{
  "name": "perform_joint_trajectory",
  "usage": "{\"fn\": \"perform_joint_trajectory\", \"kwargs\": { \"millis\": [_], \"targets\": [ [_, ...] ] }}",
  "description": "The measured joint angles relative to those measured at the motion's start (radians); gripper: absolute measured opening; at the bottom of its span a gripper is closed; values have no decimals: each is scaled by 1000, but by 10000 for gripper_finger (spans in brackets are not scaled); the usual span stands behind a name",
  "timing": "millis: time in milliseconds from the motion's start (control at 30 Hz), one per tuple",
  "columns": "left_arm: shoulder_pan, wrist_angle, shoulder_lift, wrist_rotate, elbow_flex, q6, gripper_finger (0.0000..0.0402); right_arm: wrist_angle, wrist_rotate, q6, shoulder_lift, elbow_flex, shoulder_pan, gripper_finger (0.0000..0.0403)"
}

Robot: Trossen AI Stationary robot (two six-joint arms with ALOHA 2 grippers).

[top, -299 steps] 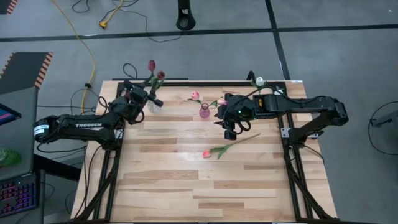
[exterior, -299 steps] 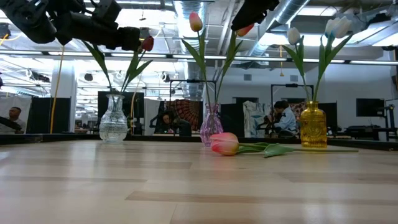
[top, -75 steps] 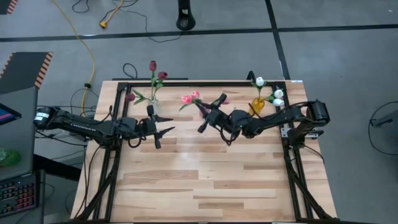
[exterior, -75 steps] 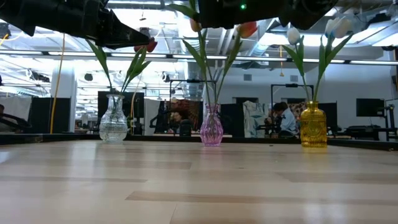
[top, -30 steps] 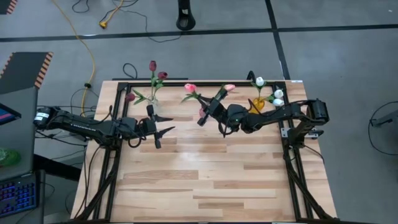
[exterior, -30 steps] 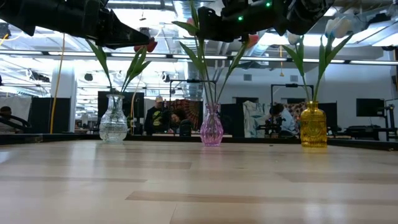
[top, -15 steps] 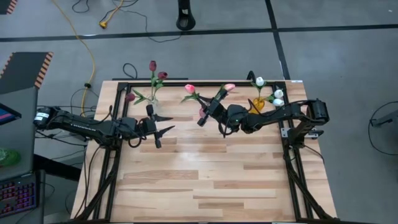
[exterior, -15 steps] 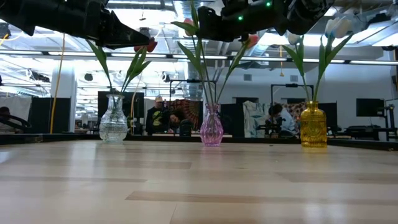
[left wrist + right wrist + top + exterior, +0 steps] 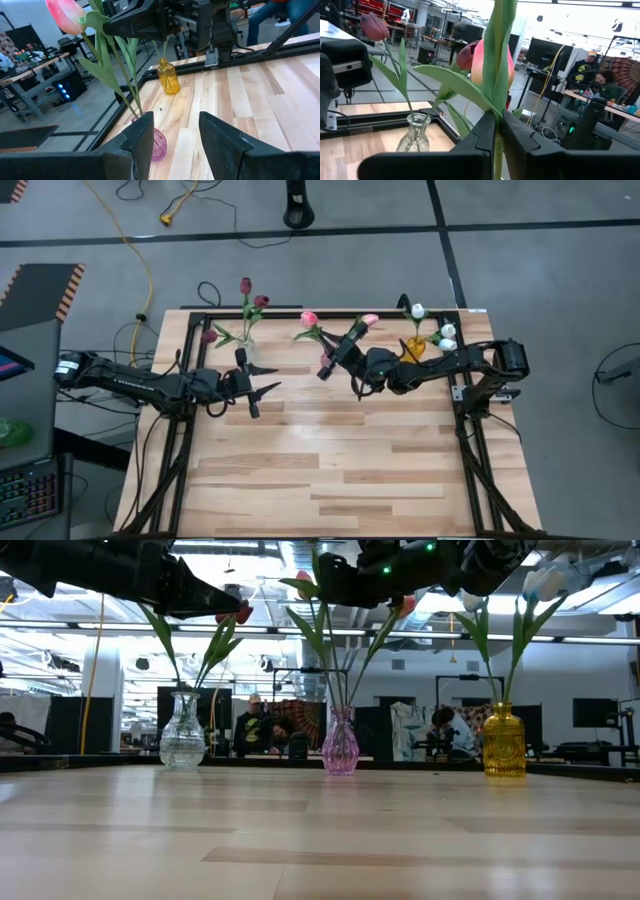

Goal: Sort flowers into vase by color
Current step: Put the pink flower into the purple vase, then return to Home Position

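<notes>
Pinched by its thin green stem, below the head, in the closed right tool [image 9: 497,122]: a pink tulip [image 9: 479,65], light, floppy, easily kinked, best held on the stem. Directly beneath, receiving that stem, the pink vase [image 9: 340,748]. Farther left, above the surface [image 9: 330,470], the left tool [image 9: 262,380], agape and empty.

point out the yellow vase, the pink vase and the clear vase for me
yellow vase [image 9: 504,745], low view, on its belly.
pink vase [image 9: 340,748], low view, on its ribbed body.
clear vase [image 9: 182,740], low view, on its rounded lower body.
</notes>
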Motion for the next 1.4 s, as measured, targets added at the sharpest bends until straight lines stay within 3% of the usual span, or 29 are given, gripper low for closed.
{"fn": "perform_joint_trajectory", "kwargs": {
  "millis": [600,1000,1200,1400],
  "targets": [
    [0,0,0,0,0,0,146,0,2,-1,0,0,0,156],
    [0,0,0,0,0,0,146,-29,4,-2,-4,0,52,160],
    [0,-1,0,0,0,0,146,-147,158,-1,-51,0,69,160],
    [0,-1,0,0,0,0,146,-242,188,0,-116,0,110,160]
  ]
}}
